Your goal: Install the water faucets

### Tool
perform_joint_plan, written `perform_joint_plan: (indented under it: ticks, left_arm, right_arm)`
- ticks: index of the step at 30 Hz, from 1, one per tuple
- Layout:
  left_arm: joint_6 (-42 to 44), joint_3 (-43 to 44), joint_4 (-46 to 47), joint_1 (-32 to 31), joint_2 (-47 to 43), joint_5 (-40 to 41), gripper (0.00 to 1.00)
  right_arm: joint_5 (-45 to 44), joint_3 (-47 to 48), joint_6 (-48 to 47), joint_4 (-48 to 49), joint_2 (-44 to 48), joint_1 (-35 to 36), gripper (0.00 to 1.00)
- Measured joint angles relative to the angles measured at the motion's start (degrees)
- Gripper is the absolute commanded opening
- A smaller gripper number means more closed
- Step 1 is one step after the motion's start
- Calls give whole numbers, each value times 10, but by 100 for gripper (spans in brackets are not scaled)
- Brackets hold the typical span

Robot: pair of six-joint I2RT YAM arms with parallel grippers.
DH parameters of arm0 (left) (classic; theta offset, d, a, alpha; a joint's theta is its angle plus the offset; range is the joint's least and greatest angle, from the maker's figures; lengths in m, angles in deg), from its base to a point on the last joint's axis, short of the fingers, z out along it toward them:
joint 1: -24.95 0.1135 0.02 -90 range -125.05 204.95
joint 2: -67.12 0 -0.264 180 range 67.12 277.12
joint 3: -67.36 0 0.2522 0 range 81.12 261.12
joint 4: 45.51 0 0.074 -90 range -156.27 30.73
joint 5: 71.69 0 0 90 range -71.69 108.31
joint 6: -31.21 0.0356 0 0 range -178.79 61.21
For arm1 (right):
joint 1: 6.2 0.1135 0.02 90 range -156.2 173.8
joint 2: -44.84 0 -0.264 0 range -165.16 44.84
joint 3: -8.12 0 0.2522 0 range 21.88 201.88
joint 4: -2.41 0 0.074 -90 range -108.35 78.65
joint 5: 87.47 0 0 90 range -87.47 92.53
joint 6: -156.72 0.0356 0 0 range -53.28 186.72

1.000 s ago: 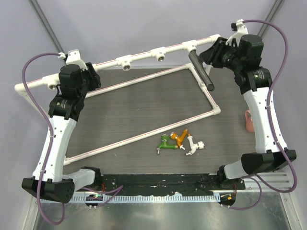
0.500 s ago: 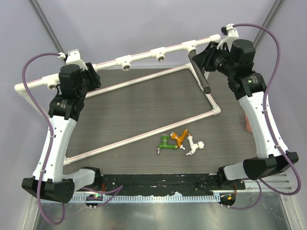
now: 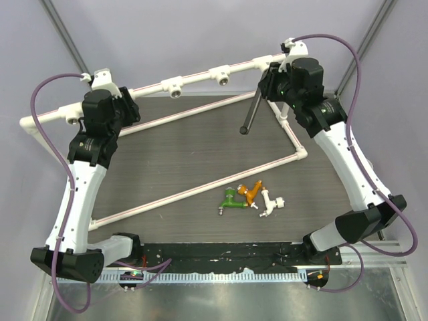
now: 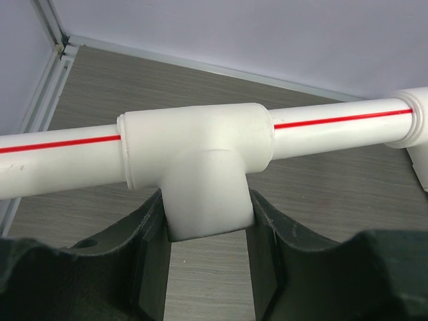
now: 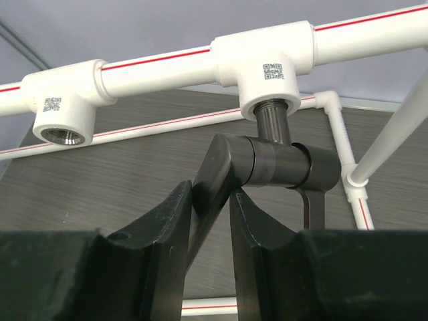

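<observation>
Black faucet (image 5: 281, 164): neck up at the mouth of a tee socket (image 5: 267, 63) on the white pipe frame (image 3: 154, 87), far edge. Right gripper (image 5: 210, 194) clamped on it. Green faucet (image 3: 231, 199), orange faucet (image 3: 252, 192) and white faucet (image 3: 271, 202) lie clustered near the front of the dark wood-grain surface (image 3: 187, 154). Left gripper (image 4: 207, 221) pinches another tee (image 4: 200, 147). Pale lilac walls (image 3: 200, 33).

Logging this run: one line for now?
left gripper: shut on pipe tee; right gripper: shut on black faucet at socket; green, orange, white faucets: on table
</observation>
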Motion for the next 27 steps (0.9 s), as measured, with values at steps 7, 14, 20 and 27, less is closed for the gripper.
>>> perform_joint_plan:
  ticks: [7,14,20,27]
  left_arm:
    - [0,0,2,1,1,-1,0]
    - [0,0,2,1,1,-3,0]
    - [0,0,2,1,1,-3,0]
    - [0,0,2,1,1,-3,0]
  right_arm:
    - [-45,-1,-5,3,1,18,46]
    - [-27,-57,17,2,42,18,66]
    - [-91,-24,-10,-14,44,26,71]
    - [-229,127,-64,-68,-39,83,71]
